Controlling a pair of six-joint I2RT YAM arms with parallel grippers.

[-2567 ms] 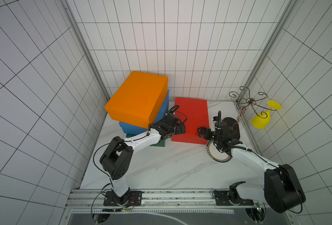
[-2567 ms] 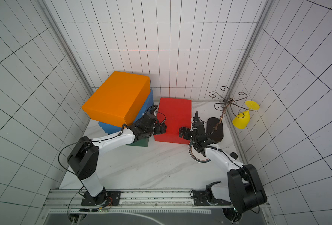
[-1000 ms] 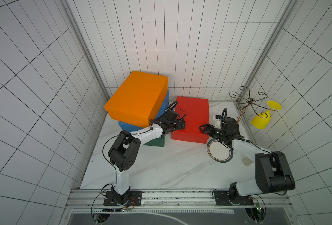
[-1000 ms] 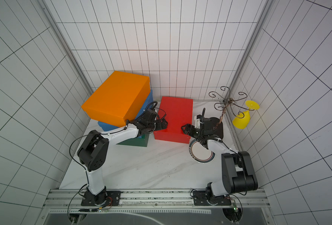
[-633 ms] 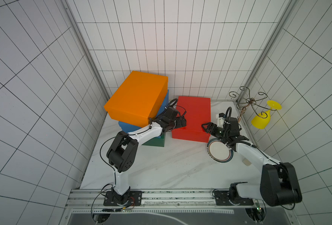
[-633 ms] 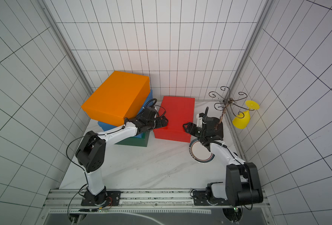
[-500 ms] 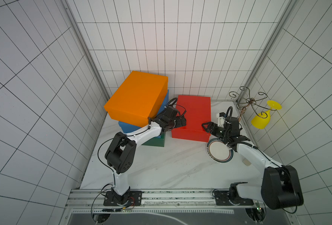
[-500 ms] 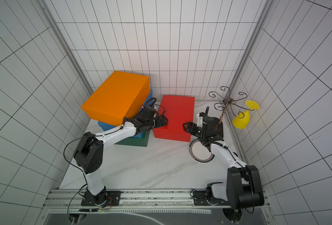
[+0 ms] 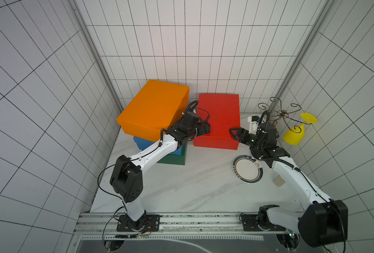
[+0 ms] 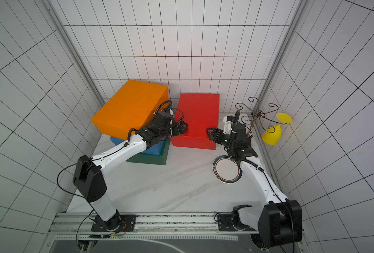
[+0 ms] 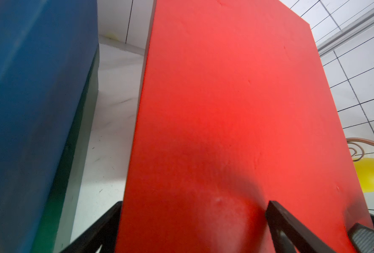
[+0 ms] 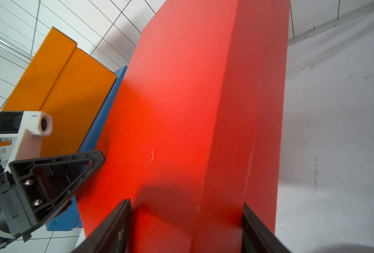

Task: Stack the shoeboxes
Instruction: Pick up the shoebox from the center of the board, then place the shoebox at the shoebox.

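Note:
The red shoebox [image 9: 219,114] [image 10: 197,114] hangs a little above the table at the back, held at its near end by both grippers. My left gripper [image 9: 204,131] [image 11: 195,202] is around its near left corner, jaws wide open, one finger on the lid and one below the edge. My right gripper [image 9: 235,134] [image 12: 186,202] is shut on its near right corner. To the left, the orange shoebox [image 9: 155,107] lies askew on the blue shoebox [image 9: 142,142], which rests on the dark green shoebox [image 9: 175,158].
A round white plate [image 9: 247,169] lies on the table under my right forearm. A wire stand [image 9: 279,114] with a yellow glass [image 9: 295,133] hanging from it occupies the back right corner. A small beige piece [image 9: 278,181] lies by the right wall.
The red shoebox has come up off the table and looks larger. My right gripper's jaws narrowed onto its corner. Both grippers rose with it.

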